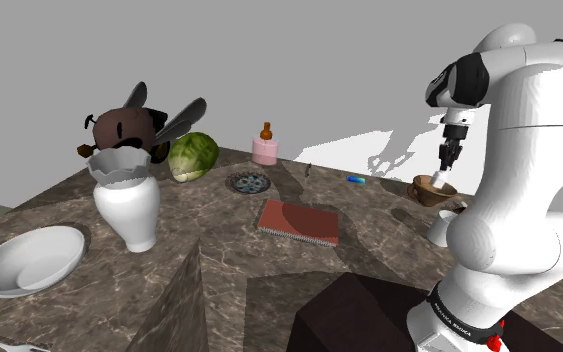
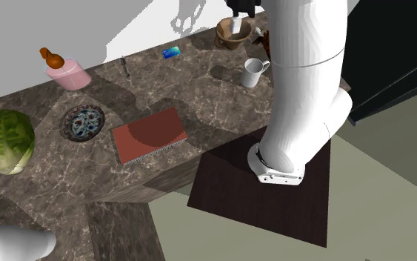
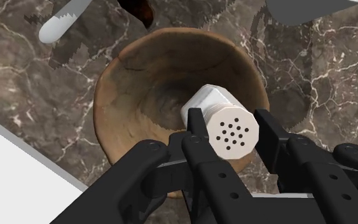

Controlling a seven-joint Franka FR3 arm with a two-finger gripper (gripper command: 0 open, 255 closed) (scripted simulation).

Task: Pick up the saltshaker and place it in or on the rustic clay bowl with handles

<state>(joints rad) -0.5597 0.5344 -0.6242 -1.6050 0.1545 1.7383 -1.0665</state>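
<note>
The scene is lit brightly but unevenly. Jagged, hard-edged shadows are thrown on the worktop (image 1: 369,215) and on the pale wall (image 1: 299,70) beyond the jaws. The bowl (image 3: 139,83) under the jaws is darkened within. Edges are rendered crisply.

Counter (image 1: 219,235): looked like dark brown marble, pale veining, smooth, faint sheen. Bowl (image 3: 133,83): brown, matt, rough, streaked inside; clay or wood could not be told. Shaker (image 3: 234,133): white, smooth, matt, cap perforated. Gripper (image 3: 229,124): black, matt, appeared hard plastic. Arm (image 1: 529,150): white shell, smooth, showed soft gloss. Vase (image 1: 129,205): white, smooth, glossy, glazed look. Notebook (image 1: 299,220): red cover, matt, wire spiral along one edge.
</note>
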